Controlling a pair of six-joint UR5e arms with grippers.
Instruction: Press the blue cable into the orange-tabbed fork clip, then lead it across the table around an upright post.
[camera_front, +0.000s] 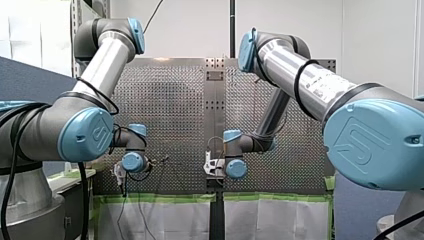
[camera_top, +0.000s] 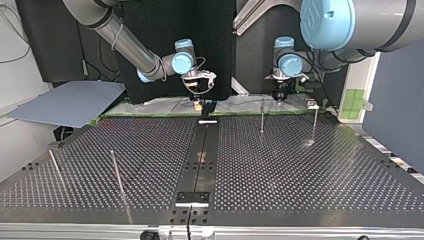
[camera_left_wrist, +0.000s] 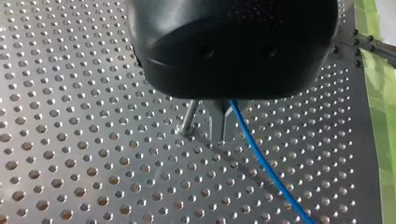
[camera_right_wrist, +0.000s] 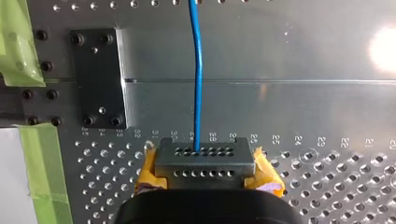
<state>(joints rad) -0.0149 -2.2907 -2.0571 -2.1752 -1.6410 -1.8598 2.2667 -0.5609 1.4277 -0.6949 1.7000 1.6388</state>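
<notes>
The right gripper (camera_right_wrist: 203, 161) had its yellow-padded fingers closed on the blue cable (camera_right_wrist: 198, 84), which ran straight out ahead of it over the smooth middle plate of the table (camera_top: 300, 170). Over at the left gripper (camera_left_wrist: 222, 125), the cable came out from beside the metal fingers (camera_left_wrist: 215, 122) and trailed away across the holes, with an upright post (camera_left_wrist: 190, 116) just beside them. I could not tell whether those fingers pinched the cable or only stood against it. Both grippers hung low near the table's edge on the arms' side. I could not make out the orange-tabbed fork clip anywhere, so I would not swear the pressing-in was done. The step in hand looked to me like the leading. The way to do it well, I judged, was for the right to hold firm as an anchor while the left kept the cable low and lightly taut, carried it round the post's outer side, and avoided any jerk that might drag it through the pads or lift it over the post's top.
</notes>
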